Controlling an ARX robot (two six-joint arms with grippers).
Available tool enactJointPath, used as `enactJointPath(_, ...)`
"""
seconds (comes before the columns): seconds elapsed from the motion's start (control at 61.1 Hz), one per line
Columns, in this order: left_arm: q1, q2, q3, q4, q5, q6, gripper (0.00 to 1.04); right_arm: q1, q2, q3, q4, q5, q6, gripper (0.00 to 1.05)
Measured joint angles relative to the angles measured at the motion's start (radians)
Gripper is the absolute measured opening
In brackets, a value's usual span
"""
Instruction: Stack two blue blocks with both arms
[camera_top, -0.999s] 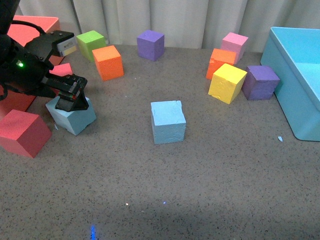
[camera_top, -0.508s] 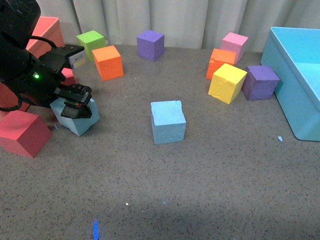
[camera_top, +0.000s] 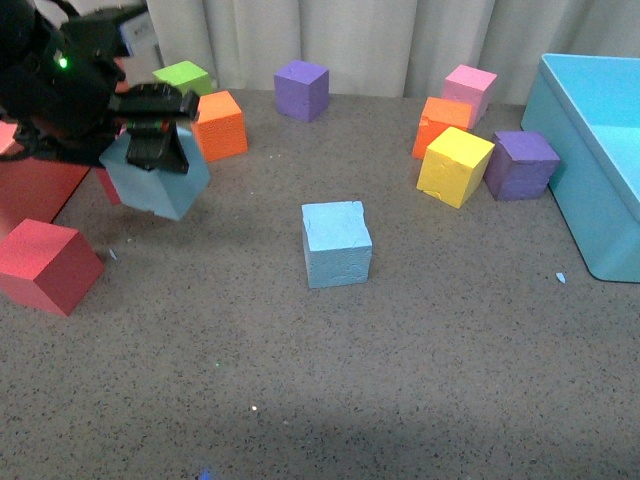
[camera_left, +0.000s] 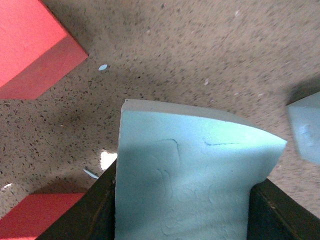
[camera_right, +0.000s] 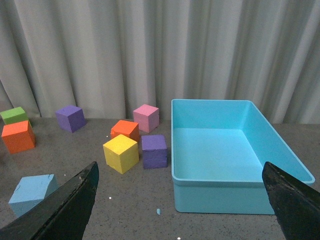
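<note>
My left gripper (camera_top: 150, 150) is shut on one blue block (camera_top: 158, 182) and holds it tilted in the air at the left, above the grey floor. In the left wrist view that blue block (camera_left: 190, 175) fills the space between the two black fingers (camera_left: 95, 210). The second blue block (camera_top: 336, 243) stands alone in the middle of the floor, well right of the held one; it also shows in the right wrist view (camera_right: 32, 192) and at the edge of the left wrist view (camera_left: 307, 127). My right gripper (camera_right: 182, 200) is open and empty, its fingers (camera_right: 65, 205) wide apart, out of the front view.
A big turquoise bin (camera_top: 600, 190) stands at the right. Yellow (camera_top: 455, 165), purple (camera_top: 520, 164), orange (camera_top: 440, 122) and pink (camera_top: 469, 88) cubes cluster beside it. Purple (camera_top: 301, 89), orange (camera_top: 218, 124) and green (camera_top: 182, 76) cubes sit at the back. A red cube (camera_top: 45, 266) lies at the left.
My left gripper has risen with the blue block, lifting it off the floor and carrying it slightly right. The middle blue block has not moved.
</note>
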Motion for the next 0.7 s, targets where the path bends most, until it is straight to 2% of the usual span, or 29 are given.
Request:
enactJointPath(0.213, -0.091, -0.068, 0.005, -0.043, -0.076, -0.238, 0.5, 0.0, 0.0, 0.0, 0.0, 0.0, 0.0, 0.95)
enactJointPath(0.377, -0.2, -0.068, 0.031, -0.082, -0.148, -0.402, 0.49, 0.0, 0.0, 0.0, 0.0, 0.0, 0.0, 0.95)
enactJointPath(0.508, -0.283, -0.043, 0.096, -0.111, -0.203, -0.499, 0.49, 0.0, 0.0, 0.0, 0.0, 0.0, 0.0, 0.95)
enactJointPath(0.704, -0.362, 0.032, 0.183, -0.155, -0.266, -0.592, 0.48, 0.0, 0.0, 0.0, 0.0, 0.0, 0.0, 0.95)
